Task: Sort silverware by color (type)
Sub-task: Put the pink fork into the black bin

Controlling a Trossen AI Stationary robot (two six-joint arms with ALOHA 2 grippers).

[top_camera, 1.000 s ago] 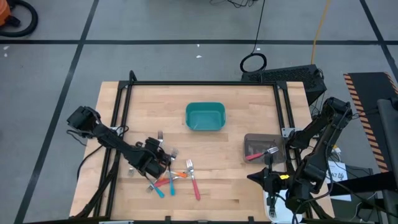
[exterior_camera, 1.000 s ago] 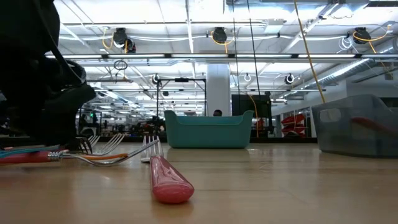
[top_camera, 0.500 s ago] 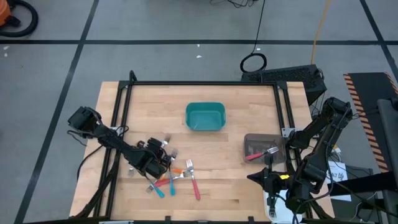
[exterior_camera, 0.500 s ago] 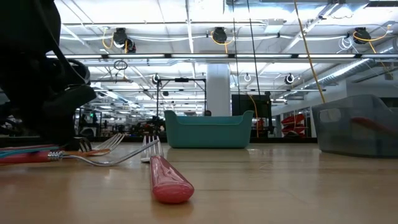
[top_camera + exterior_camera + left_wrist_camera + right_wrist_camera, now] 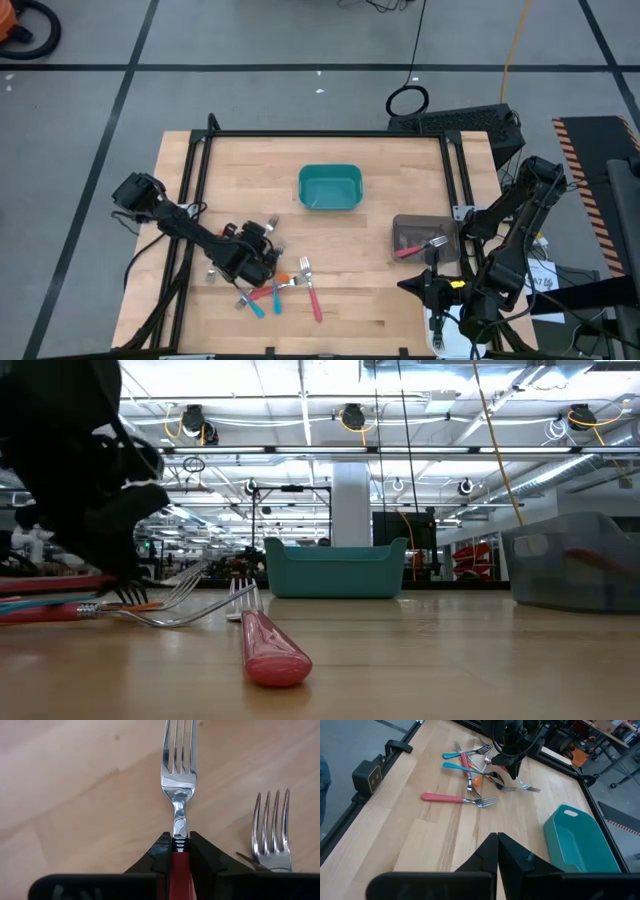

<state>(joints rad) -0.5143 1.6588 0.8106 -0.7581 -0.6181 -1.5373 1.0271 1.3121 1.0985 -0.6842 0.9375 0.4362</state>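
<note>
A red-handled fork (image 5: 178, 795) is clamped between the fingers of the left gripper (image 5: 178, 851), tines pointing out ahead over the table (image 5: 400, 180). Just beside it, the pile of forks (image 5: 285, 287) is spread on the wood. The right gripper (image 5: 497, 841) is held closed, empty, near the grey bin (image 5: 425, 238).

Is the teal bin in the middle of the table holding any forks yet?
No. In the high view the teal bin shows only its bare teal floor.
</note>
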